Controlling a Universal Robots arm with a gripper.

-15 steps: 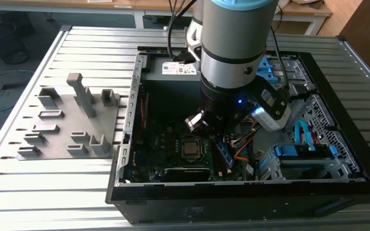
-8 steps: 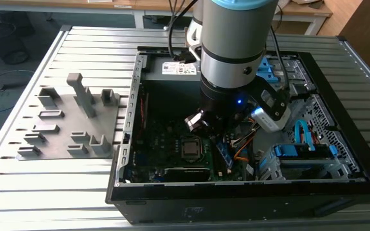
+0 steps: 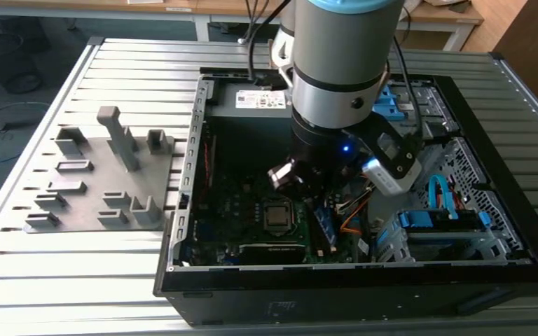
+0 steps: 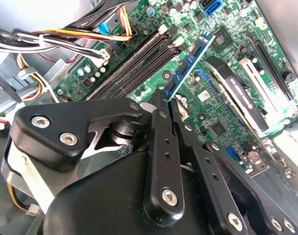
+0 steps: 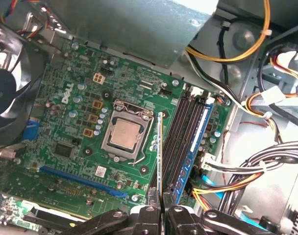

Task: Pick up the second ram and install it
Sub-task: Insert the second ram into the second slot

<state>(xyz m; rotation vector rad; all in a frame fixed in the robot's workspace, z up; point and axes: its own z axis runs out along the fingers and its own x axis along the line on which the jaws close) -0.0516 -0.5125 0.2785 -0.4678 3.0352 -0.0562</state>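
1. The gripper (image 5: 162, 209) has its fingers pinched tight on one end of the second ram (image 5: 160, 152), which shows edge-on in the first wrist view.
2. The stick hangs above the motherboard (image 5: 65, 161), roughly parallel to the memory slots (image 5: 181, 132) and not seated in any of them.
3. Just past the empty slots, the outermost one carries an installed blue stick (image 5: 198, 139). The processor socket (image 5: 125, 134) lies on the other side.
4. I judge the pick-up finished and the insertion in hand. Seating would call for squaring the stick's lower edge over an empty slot, then a straight, even press.
5. Farther out, the computer case (image 3: 344, 283) sits on the slatted table, with a grey fixture plate (image 3: 92, 203) at the exterior view's left.
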